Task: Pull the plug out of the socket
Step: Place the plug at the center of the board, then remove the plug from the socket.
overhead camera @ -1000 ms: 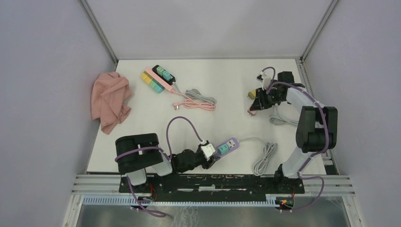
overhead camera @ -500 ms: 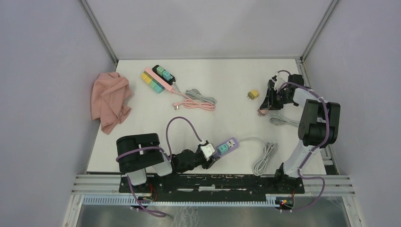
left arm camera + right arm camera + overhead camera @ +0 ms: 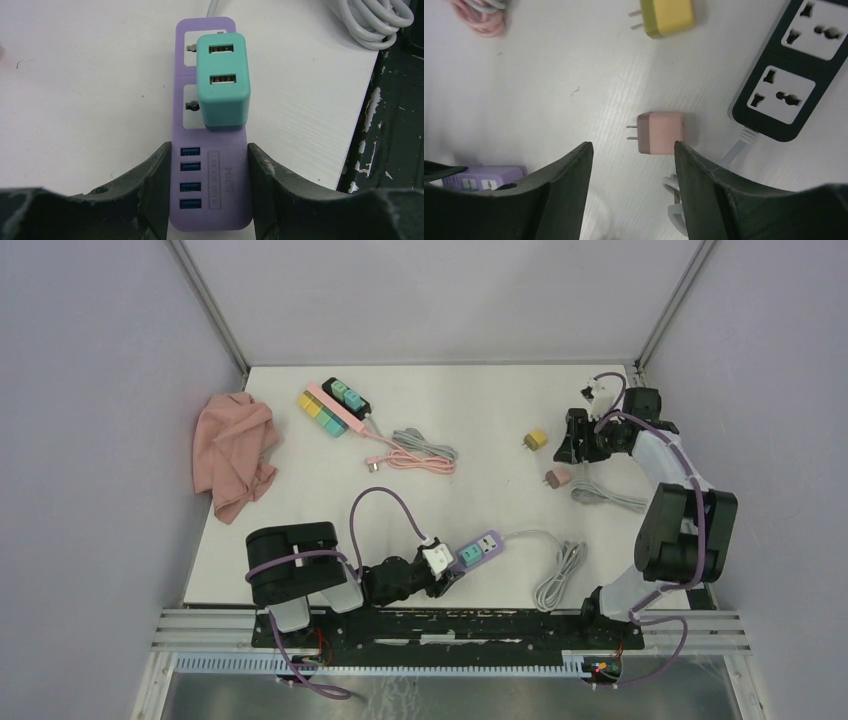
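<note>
Pink plug (image 3: 660,132) now loose (gripper (image 3: 632,146) apart)

I see a teal plastic plug (image 3: 222,80), a purple plastic power strip (image 3: 210,200) (blue USB ports (image 3: 190,176)), a pink plastic plug (image 3: 663,132) and a yellow plastic plug (image 3: 669,17).

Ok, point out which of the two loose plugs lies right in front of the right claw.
The pink plug, centred just ahead of the open right claw; the yellow plug lies farther off, beyond it.
</note>
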### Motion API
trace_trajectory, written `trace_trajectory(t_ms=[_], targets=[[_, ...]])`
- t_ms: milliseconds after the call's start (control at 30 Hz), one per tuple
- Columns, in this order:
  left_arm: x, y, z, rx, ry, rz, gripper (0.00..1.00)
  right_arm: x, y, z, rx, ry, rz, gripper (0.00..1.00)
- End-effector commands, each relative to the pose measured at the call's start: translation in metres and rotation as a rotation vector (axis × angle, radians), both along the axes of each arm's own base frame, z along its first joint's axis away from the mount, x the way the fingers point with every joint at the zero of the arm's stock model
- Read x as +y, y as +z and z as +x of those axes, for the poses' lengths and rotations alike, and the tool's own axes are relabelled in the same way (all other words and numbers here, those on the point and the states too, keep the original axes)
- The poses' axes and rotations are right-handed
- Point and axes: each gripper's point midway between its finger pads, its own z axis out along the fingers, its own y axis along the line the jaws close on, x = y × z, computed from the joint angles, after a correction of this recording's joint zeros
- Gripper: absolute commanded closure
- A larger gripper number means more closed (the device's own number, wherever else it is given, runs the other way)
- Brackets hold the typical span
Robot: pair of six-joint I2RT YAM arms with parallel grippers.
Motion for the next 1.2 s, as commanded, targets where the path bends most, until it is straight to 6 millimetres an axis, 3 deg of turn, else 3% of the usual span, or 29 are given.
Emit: trace_trajectory(t_ms=[0, 233, 400, 533, 667, 900, 1167], targets=[[0.002, 0.001, 0.002, 0.037, 0.032, -0.036, 0.97, 0.026, 0.067, -0.01, -0.262, 0.17, 0.067, 0.35], [-0.001, 0.001, 0.001, 0.038, 0.024, -0.031, 0.97, 0.078, 0.127, -0.061, -0.559, 0.483, 0.181, 0.32], [-0.001, 0.001, 0.001, 0.038, 0.018, -0.03, 0.97, 0.123, 0.139, -0.112, -0.623, 0.768, 0.272, 0.21], [-0.002, 0.001, 0.0, 0.038, 0.011, -0.03, 0.97, 0.158, 0.134, -0.161, -0.615, 1.082, 0.265, 0.18], [-0.001, 0.001, -0.001, 0.038, 0.01, -0.033, 0.97, 0.173, 0.132, -0.186, -0.634, 1.251, 0.263, 0.17], [-0.002, 0.003, -0.001, 0.031, 0.008, -0.043, 0.97, 0.175, 0.091, -0.196, -0.642, 1.304, 0.239, 0.12], [-0.001, 0.003, -0.001, 0.031, 0.006, -0.044, 0.97, 0.182, 0.06, -0.205, -0.59, 1.418, 0.163, 0.1]])
